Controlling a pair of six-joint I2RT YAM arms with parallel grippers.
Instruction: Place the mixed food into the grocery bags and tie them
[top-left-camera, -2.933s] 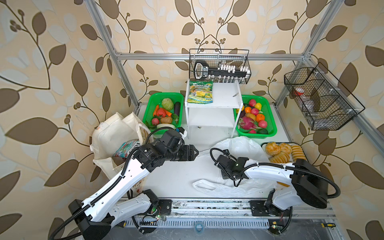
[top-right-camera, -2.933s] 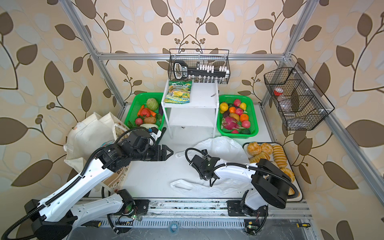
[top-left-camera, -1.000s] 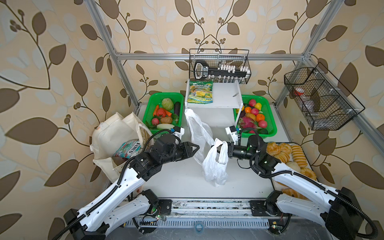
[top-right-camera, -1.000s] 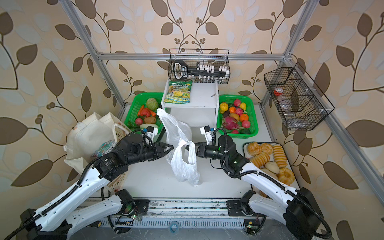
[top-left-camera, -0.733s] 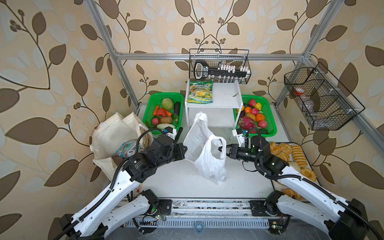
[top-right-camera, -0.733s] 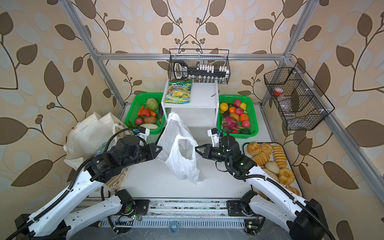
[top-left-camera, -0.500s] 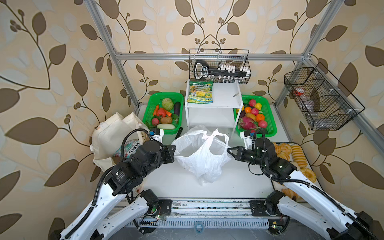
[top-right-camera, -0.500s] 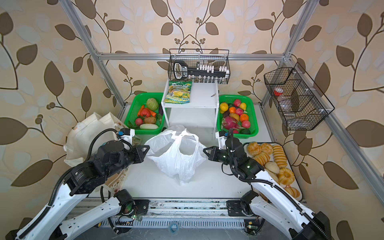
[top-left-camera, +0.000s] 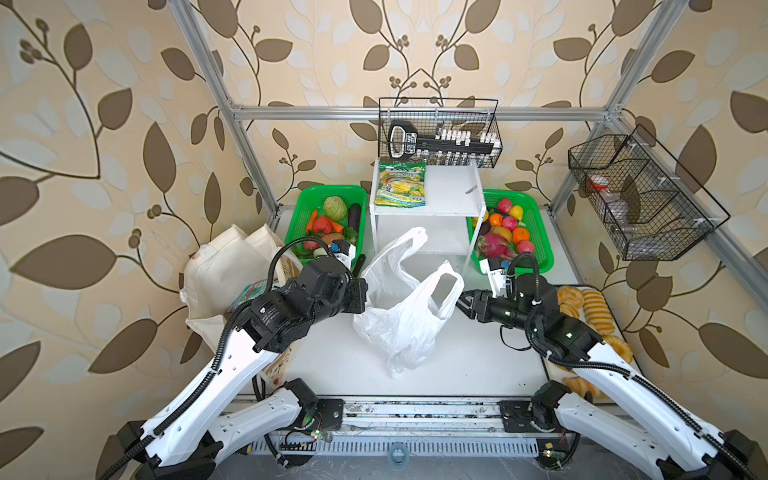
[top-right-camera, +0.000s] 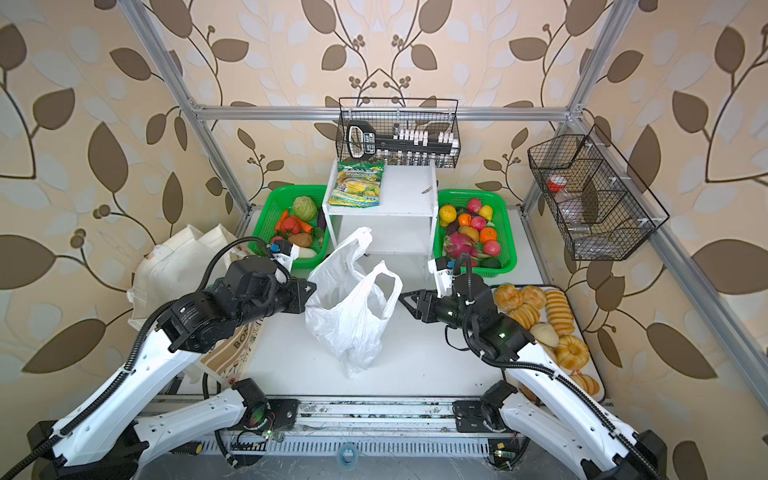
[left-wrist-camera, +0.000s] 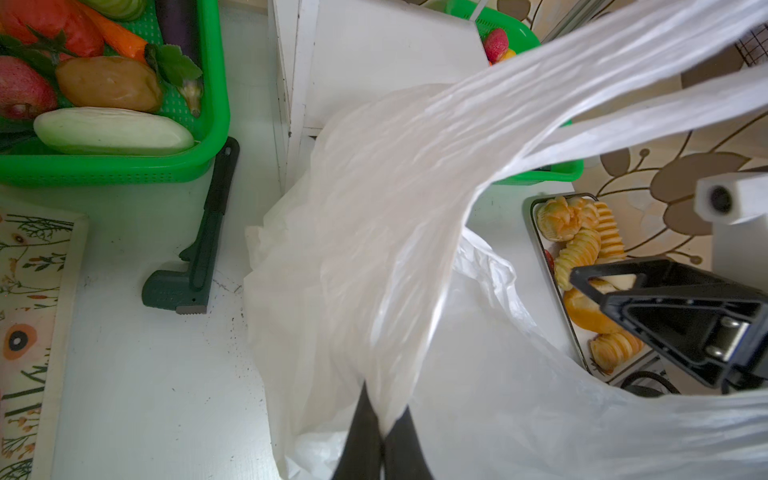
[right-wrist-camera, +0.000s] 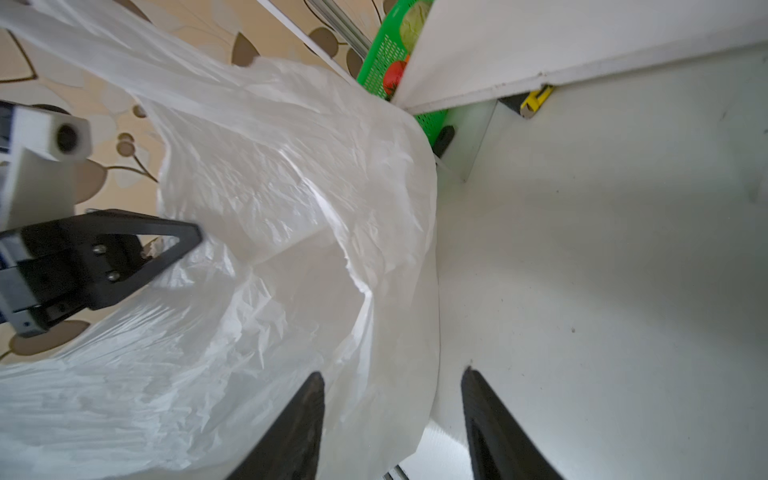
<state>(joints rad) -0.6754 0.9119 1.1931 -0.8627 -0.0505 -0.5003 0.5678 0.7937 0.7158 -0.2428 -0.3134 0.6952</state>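
Mid-table, pinching white plastic carrier bag (top-left-camera: 399, 328) by rim with left gripper (left-wrist-camera: 380, 419); right gripper (right-wrist-camera: 390, 372) parted beside handle, gripping nothing. No food visible inside. Dragon fruit (top-left-camera: 492, 245) yet to leave green basket (top-left-camera: 544, 249). Cream canvas tote (top-left-camera: 220, 270) at left. Neither tied, apparently.

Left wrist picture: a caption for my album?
Left pincer pinches the white plastic bag near a green vegetable basket.

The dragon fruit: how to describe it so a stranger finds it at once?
Find the white shelf at the back. The green basket right of it in a top view holds fruit. The dragon fruit is its biggest piece, pink and scaly among smooth round ones.
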